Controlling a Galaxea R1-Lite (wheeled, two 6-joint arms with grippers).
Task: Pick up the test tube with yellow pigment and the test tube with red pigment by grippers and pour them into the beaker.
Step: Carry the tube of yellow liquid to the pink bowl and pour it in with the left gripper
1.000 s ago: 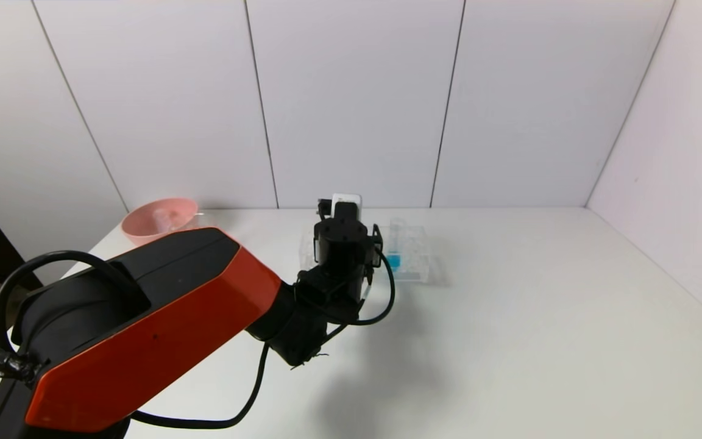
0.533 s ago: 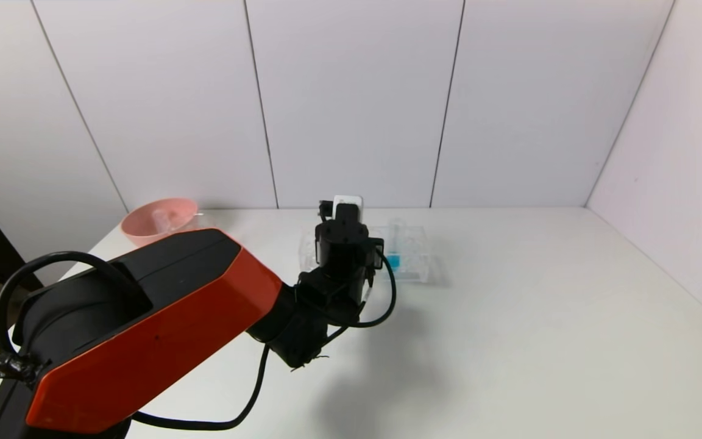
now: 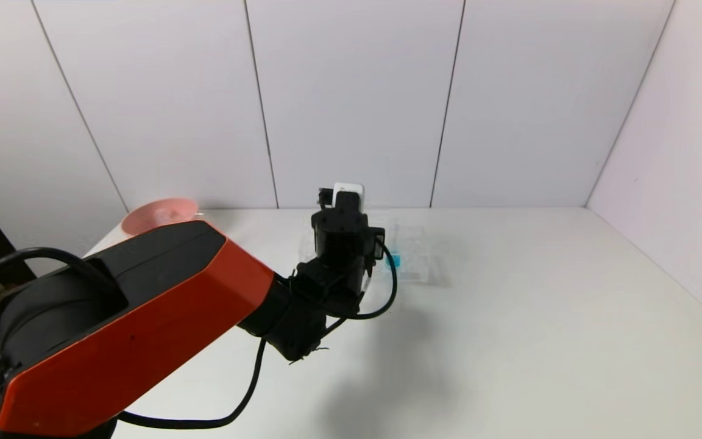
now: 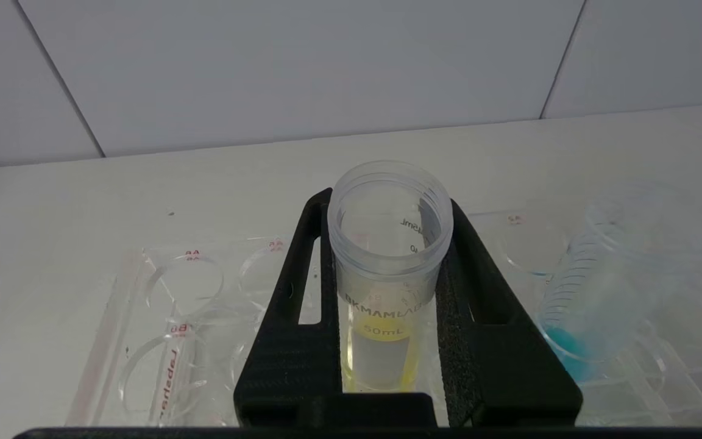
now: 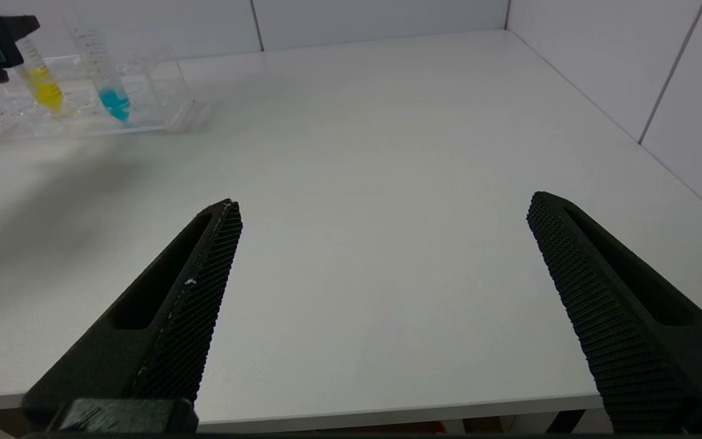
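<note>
In the left wrist view my left gripper (image 4: 387, 204) is shut on the test tube with yellow pigment (image 4: 387, 256), both black pads pressed against its upper part. The tube stands upright in the clear rack (image 4: 180, 305), with yellow liquid low down. From the head view the left arm's wrist (image 3: 342, 241) hides the tube and stands over the rack (image 3: 415, 253). My right gripper (image 5: 382, 201) is open and holds nothing, well above the table's near edge. The test tube with red pigment and the beaker are out of view.
A tube with blue liquid (image 4: 576, 317) stands in the rack beside the yellow one, also seen as the blue tube (image 5: 112, 100). A pink bowl (image 3: 159, 213) sits at the table's far left corner, partly behind my left arm. White walls close the back and right.
The left gripper has shut on the yellow tube. The left arm and wrist have since risen a little, covering more of the pink bowl.
</note>
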